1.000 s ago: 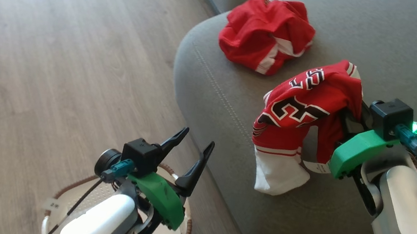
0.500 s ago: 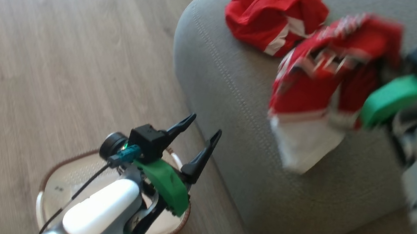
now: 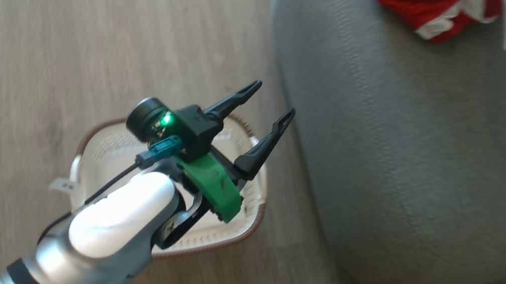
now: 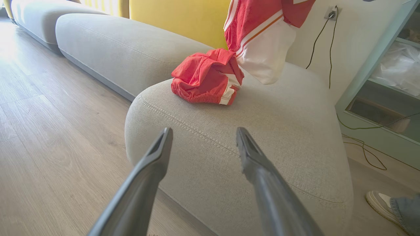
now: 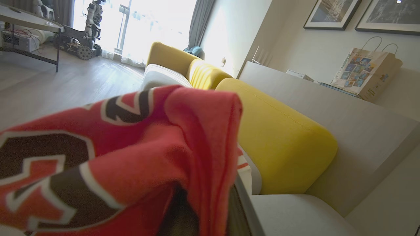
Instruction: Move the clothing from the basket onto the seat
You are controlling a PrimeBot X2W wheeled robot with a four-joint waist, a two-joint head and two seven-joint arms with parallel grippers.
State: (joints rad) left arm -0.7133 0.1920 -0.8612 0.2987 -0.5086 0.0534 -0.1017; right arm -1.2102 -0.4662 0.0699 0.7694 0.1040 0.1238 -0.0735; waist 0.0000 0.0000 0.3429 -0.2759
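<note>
My left gripper is open with nothing between its fingers, hovering over the cream basket, whose visible inside is bare. In the left wrist view that gripper points at the grey seat. Crumpled red shorts lie on the seat, and their edge shows at the top of the head view. The red jersey hangs in the air just above the seat beside the shorts. Its numerals drape over my right gripper, which is shut on the jersey with its fingers largely covered by cloth.
Wood floor surrounds the basket on the left. Yellow backrests stand behind the seat, with a low wall and a paper bag beyond. Cables and a person's shoe lie right of the seat. Another robot stands by the window.
The head camera has swung down and left, so the seat sits higher in the picture. My right gripper lifted the jersey up past the top edge. The left gripper stays open over the basket.
</note>
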